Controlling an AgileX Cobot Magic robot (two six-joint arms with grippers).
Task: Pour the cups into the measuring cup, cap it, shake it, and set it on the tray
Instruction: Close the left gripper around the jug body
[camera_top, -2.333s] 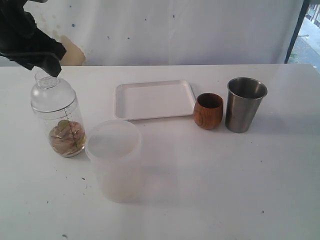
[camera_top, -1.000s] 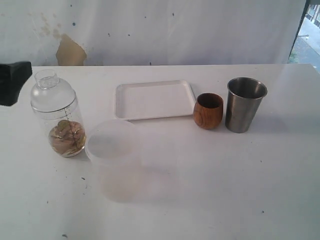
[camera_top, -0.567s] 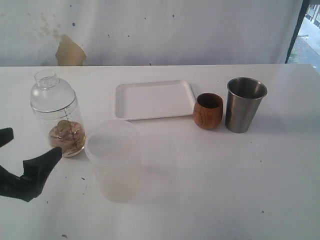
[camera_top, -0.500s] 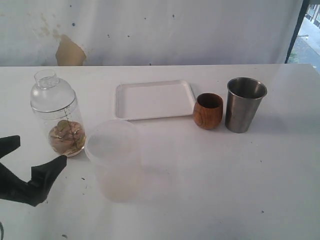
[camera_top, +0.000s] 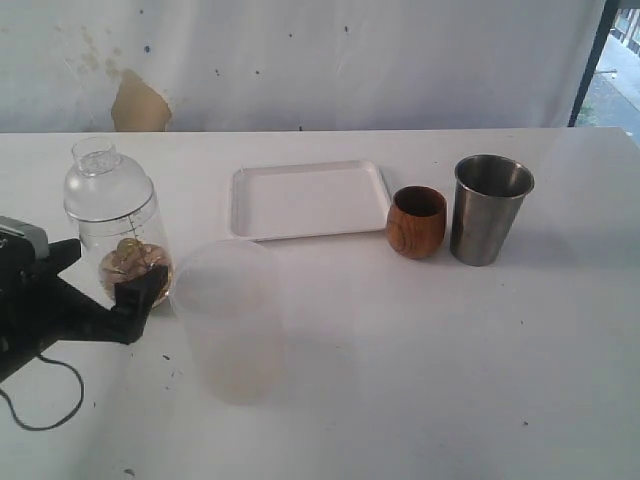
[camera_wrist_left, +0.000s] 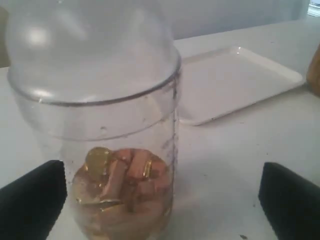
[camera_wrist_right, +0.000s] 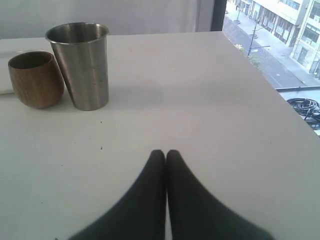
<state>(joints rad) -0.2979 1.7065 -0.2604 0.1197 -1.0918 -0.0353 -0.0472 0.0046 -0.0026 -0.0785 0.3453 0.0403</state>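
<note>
The measuring cup (camera_top: 118, 235), clear with a black scale and a domed cap, holds brownish pieces at the far left. My left gripper (camera_top: 100, 272) is open, its black fingers (camera_top: 140, 290) on either side of the cup's base. In the left wrist view the measuring cup (camera_wrist_left: 110, 125) fills the space between the fingers (camera_wrist_left: 290, 200), nearer one side. The wooden cup (camera_top: 417, 221) and steel tumbler (camera_top: 490, 208) stand upright side by side at the right. The white tray (camera_top: 308, 200) lies behind the middle. My right gripper (camera_wrist_right: 165, 155) is shut on nothing, short of the tumbler (camera_wrist_right: 82, 65) and wooden cup (camera_wrist_right: 35, 79).
A big frosted plastic tub (camera_top: 232, 320) stands just right of the measuring cup, close to my left gripper's finger. The tray (camera_wrist_left: 235, 75) shows beyond the cup in the left wrist view. The table's edge (camera_wrist_right: 280, 95) runs near my right gripper.
My left gripper has come down from above the measuring cup and now straddles its base. The cups, tray and tub have not moved.
</note>
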